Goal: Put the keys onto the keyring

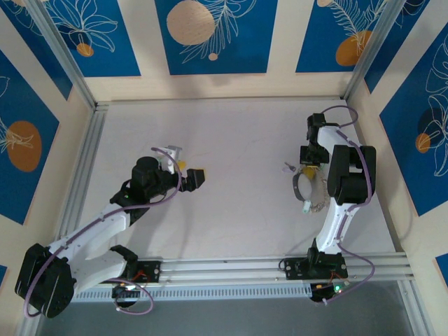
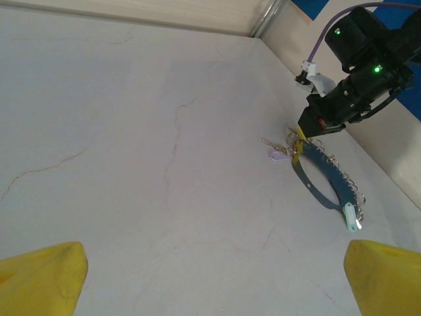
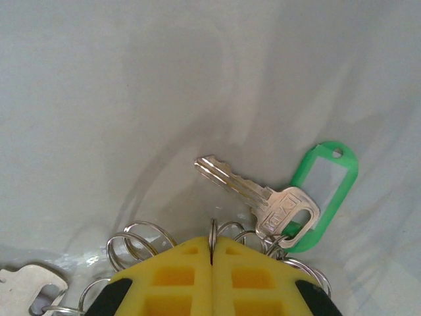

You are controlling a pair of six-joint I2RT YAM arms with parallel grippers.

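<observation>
Grasp step | my right pincer (image 3: 212, 253) shut on ring (image 3: 212, 227) beside key (image 3: 253, 191) | left pincer (image 2: 214, 280) wide open, empty | next: steady lift, I judge

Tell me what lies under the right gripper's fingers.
Several small rings poke out from under the shut right gripper; a key and green tag lie just ahead. How the rings join beneath it is covered.

The keyring (image 2: 329, 170) is laid on the table (image 1: 231, 133) at its right side, under the right gripper (image 3: 212, 245). A key (image 3: 253, 191) is stretched out just ahead of it, a tag (image 3: 327, 187) touching its right side. The left gripper (image 1: 197, 178) is held well apart.
</observation>
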